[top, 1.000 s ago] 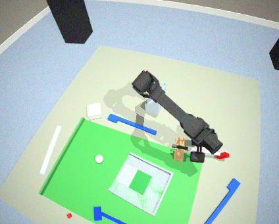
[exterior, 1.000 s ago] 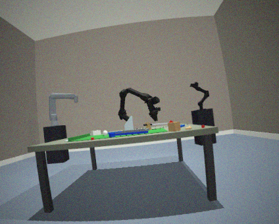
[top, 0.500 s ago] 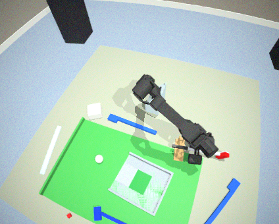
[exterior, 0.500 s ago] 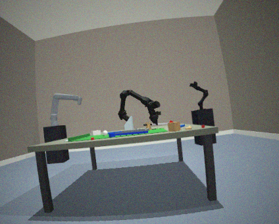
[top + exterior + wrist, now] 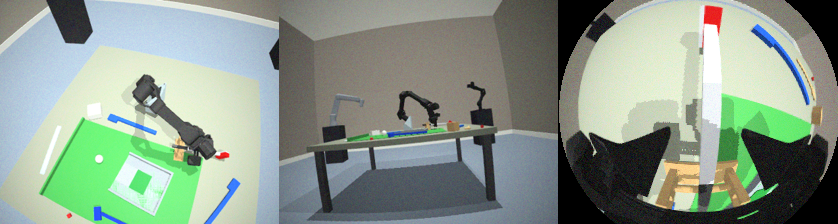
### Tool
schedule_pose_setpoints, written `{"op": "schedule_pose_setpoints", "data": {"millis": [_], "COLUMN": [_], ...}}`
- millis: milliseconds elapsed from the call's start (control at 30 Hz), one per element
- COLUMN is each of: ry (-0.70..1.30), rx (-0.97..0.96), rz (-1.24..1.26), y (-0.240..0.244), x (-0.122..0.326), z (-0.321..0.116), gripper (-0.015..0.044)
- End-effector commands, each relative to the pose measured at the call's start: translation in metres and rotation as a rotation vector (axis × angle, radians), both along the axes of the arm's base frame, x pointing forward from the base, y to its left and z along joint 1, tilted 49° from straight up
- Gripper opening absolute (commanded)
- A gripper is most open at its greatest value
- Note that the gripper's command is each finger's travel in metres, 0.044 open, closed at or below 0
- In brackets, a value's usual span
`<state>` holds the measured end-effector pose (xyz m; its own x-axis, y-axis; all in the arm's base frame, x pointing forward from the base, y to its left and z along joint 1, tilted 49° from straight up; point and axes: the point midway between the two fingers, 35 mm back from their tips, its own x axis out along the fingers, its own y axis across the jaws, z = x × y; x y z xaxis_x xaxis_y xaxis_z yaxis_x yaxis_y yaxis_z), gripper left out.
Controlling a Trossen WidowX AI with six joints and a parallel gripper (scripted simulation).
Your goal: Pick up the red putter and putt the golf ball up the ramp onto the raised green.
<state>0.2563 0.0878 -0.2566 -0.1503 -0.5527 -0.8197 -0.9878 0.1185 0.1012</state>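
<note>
The red putter (image 5: pixel 223 155) (image 5: pixel 713 17) has a red head, a white shaft and a dark grip end. Its shaft lies across a wooden stand (image 5: pixel 179 155) (image 5: pixel 678 166). My gripper (image 5: pixel 196 153) (image 5: pixel 707 132) is open and points down over the shaft, between the stand and the head. In the wrist view the shaft runs between the two spread fingers, with nothing gripped. The arm hides part of the shaft in the top view. The white golf ball (image 5: pixel 99 159) (image 5: pixel 384 132) sits on the green mat (image 5: pixel 72 174). The grey-walled ramp (image 5: pixel 122 176) holds the raised green (image 5: pixel 140 182).
Blue putter-shaped pieces (image 5: pixel 131 124) (image 5: pixel 222 201) (image 5: pixel 97 213) lie around the mat. A white cube (image 5: pixel 95 111) and a white bar (image 5: pixel 50 149) are left of my base in the top view. A dark green wall (image 5: pixel 62 155) edges the mat. A small red cube (image 5: pixel 69 215) lies near its front.
</note>
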Motion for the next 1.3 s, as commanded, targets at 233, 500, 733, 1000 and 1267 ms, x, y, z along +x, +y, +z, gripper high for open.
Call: {"op": "schedule_pose_setpoints", "data": {"millis": [233,500,733,1000,1267], "ry": [0.002,0.002,0.002,0.003,0.007], "rx": [-0.002,-0.002,-0.002,0.002,0.002], "rz": [-0.001,-0.001,-0.001,-0.001,-0.002], "y": [-0.003,-0.003,-0.003,0.027,0.071], "x": [-0.001,-0.001,-0.001,0.008,0.013], "z": [-0.002,-0.002,-0.002,0.022,0.065], "gripper": [0.0309,0.0099,0.0013,0.0000,0.0000]}}
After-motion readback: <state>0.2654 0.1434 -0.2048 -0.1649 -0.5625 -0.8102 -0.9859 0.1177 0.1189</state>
